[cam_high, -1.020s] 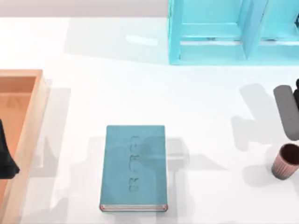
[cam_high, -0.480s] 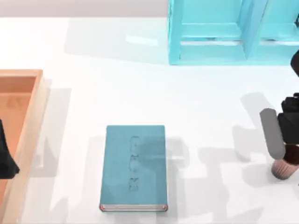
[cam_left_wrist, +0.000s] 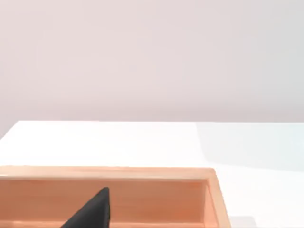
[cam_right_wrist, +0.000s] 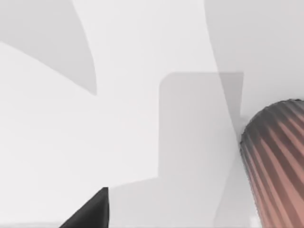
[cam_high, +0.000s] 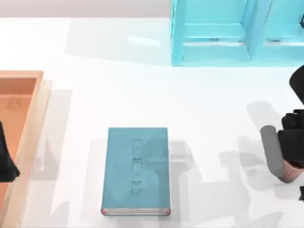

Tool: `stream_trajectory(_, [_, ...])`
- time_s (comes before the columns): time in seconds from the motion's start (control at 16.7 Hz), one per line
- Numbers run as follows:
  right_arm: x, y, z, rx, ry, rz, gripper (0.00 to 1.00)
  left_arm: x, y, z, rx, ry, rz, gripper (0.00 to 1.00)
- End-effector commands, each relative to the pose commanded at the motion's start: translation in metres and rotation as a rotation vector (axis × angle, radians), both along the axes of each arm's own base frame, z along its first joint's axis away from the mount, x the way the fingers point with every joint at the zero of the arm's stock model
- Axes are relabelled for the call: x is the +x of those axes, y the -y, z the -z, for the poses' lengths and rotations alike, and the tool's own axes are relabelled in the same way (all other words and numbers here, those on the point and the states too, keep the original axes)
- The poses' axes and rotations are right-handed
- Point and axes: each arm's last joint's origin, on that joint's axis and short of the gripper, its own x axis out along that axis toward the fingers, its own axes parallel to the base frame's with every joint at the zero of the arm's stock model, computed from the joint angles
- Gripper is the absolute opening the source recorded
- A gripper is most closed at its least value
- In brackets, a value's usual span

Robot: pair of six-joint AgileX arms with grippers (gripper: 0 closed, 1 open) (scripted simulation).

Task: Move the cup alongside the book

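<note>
The teal-blue book [cam_high: 136, 171] lies flat near the table's front, left of centre. The reddish-brown ribbed cup [cam_high: 289, 173] stands upright at the table's far right edge, well apart from the book, its top hidden under my right arm. My right gripper [cam_high: 289, 162] is down over the cup and open. Its grey finger [cam_high: 270, 151] stands just left of the cup, with a gap between them. In the right wrist view the cup's ribbed side [cam_right_wrist: 278, 166] is close, and a dark fingertip [cam_right_wrist: 90, 211] stays clear of it. My left gripper [cam_high: 5, 161] is parked at the left edge.
A wooden tray [cam_high: 28, 123] runs along the left side under the left arm, and its wall [cam_left_wrist: 142, 190] appears in the left wrist view. A light-blue shelf unit [cam_high: 237, 33] stands at the back right. Bare white table lies between book and cup.
My right gripper has come toward the table's front and down over the cup, covering its dark inside. The cup, the book and the left arm have not moved.
</note>
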Motion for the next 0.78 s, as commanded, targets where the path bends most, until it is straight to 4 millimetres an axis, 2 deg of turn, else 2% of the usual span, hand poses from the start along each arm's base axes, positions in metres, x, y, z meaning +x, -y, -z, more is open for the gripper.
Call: stream_trajectory(0.78, [0.0,0.0,0.0,0.0,0.0,0.0,0.02,0.0,0.0,0.0,0.0,0.0,0.0,1.0])
